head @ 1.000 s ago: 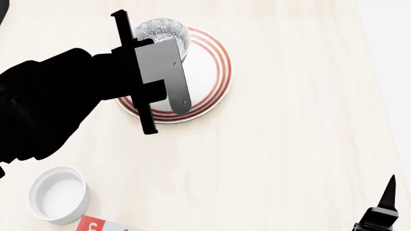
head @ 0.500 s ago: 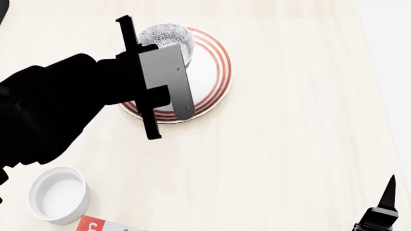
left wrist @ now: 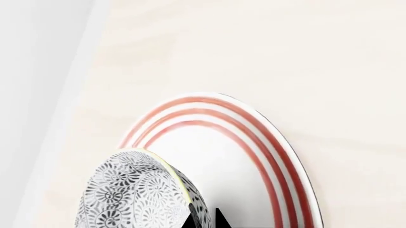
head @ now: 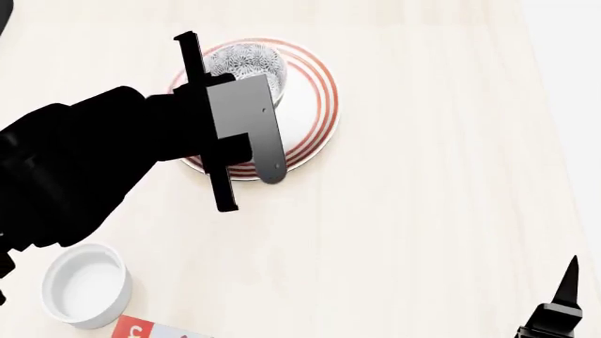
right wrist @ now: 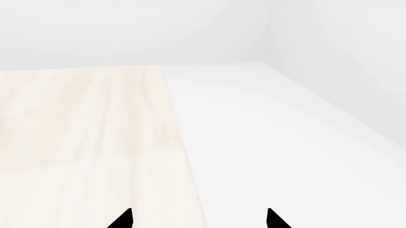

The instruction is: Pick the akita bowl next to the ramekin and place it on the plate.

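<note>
While my left gripper [head: 246, 77] pinches the akita bowl [head: 246, 62] by its rim over the plate [head: 314, 105], I treat it as light, stiff, glazed, probably slippery; right jaws spread.

The setting is a bare simulated tabletop scene, not a furnished room. A pale, light-wood bench [head: 423, 211] fills the head view, its grain soft and uniform like a render. Beyond its edge, the right wrist view shows only flat white floor and plain white walls meeting in a corner, with no furniture, windows or fittings. What stands on the bench is tableware of a home or kitchen kind: a white plate [head: 314, 116] ringed in red, a grey-patterned bowl [head: 246, 62] on it, and a plain white ramekin [head: 86, 285]. A red-and-white box [head: 141, 329] peeks in at the near edge.
</note>
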